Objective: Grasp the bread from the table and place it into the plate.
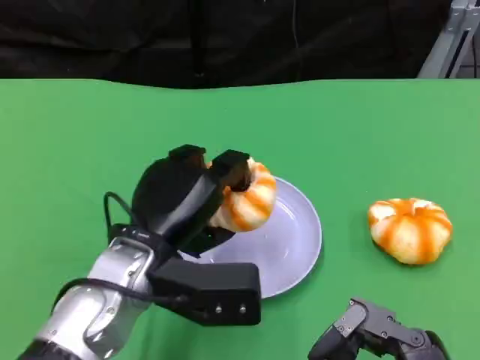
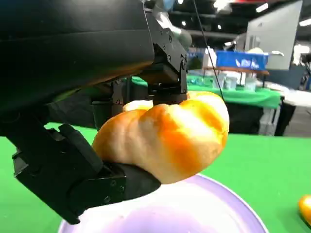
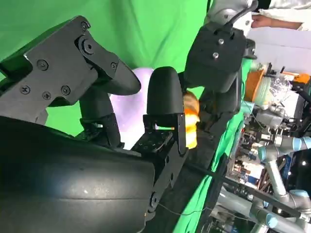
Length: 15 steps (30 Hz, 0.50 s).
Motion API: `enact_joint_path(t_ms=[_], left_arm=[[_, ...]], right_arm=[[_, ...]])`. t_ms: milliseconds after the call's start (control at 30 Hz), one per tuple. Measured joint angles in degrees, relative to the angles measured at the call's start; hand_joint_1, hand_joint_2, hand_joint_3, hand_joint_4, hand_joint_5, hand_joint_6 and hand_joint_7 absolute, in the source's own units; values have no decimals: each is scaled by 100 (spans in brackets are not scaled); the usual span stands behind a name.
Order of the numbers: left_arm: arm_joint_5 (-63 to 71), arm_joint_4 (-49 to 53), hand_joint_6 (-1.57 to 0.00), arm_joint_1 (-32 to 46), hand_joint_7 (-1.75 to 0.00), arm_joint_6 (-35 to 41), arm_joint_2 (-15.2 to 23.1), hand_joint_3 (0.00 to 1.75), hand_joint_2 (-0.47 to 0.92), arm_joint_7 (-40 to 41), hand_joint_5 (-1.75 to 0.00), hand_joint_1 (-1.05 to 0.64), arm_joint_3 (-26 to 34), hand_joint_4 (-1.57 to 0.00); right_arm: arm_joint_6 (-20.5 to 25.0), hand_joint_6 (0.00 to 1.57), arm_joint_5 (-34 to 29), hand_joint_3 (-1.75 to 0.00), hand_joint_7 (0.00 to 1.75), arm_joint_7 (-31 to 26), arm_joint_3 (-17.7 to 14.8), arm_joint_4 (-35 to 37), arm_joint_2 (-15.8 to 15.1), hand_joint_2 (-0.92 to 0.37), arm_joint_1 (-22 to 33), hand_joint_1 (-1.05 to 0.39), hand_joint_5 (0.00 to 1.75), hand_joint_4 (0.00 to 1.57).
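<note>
The left hand (image 1: 196,196) holds a bread roll (image 1: 246,198) tight in its fingers, up in the air just over the plate (image 1: 294,247). Another roll (image 1: 409,229) sits on the green table (image 1: 75,135), off to the side of the plate. The right hand (image 1: 375,334) hovers near the table's edge with its fingers apart, holding nothing.

Even bright overhead light, soft shadows; ceiling lamps glare in left wrist view, background blurred; right wrist foreground soft.

Right hand (image 1: 379,334) cut off by frame edge; grip unclear.
</note>
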Motion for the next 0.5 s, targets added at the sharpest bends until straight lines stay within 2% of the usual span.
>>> enact_joint_path(t_ms=[67, 133, 167, 200, 233, 267, 300, 367, 500], left_arm=[[-9, 110, -82, -104, -130, 90, -93, 103, 43, -212, -175, -27, -33, -86], [-23, 141, -84, -182, -124, 199, -146, 101, 44, -465, -175, -27, -60, -85], [-31, 141, -74, -193, -83, 221, -167, 69, 59, -520, -137, -29, -65, -75], [-77, 115, -77, -199, -57, 273, -181, 45, 71, -684, -121, -29, -69, -73], [-135, 72, -80, -203, -39, 365, -188, 29, 79, -957, -114, -30, -71, -72], [-159, 23, -73, -202, -23, 448, -189, 19, 85, -1189, -94, -33, -73, -64], [-195, -41, -57, -201, -9, 533, -187, 17, 89, -1421, -72, -41, -75, -47], [-250, -208, -46, -199, -2, 725, -154, 18, 92, -1961, -58, -51, -99, -33], [-252, -452, -45, -192, -1, 938, -36, 20, 92, -2612, -55, -56, -139, -29]], right_arm=[[0, 72, 0, -122, 128, 0, 12, -21, -1, -42, 13, -8, 164, 67], [-1, 72, 0, -122, 128, 0, 21, -33, 0, -43, 20, -8, 164, 67], [-1, 72, 0, -121, 127, 0, 24, -34, 0, -43, 21, -8, 164, 66], [1, 72, -1, -120, 127, 0, 27, -45, 0, -43, 28, -8, 164, 66], [8, 72, -1, -120, 127, 0, 30, -67, 1, -44, 41, -8, 163, 66], [22, 72, -1, -120, 127, -1, 31, -79, 0, -44, 50, -8, 163, 66], [28, 72, -1, -119, 127, -1, 32, -85, 0, -44, 59, -8, 163, 66], [32, 73, -1, -119, 127, -1, 33, -92, -1, -44, 80, -9, 163, 66], [33, 72, -1, -120, 128, -1, 38, -98, 0, -44, 94, -8, 163, 66]])
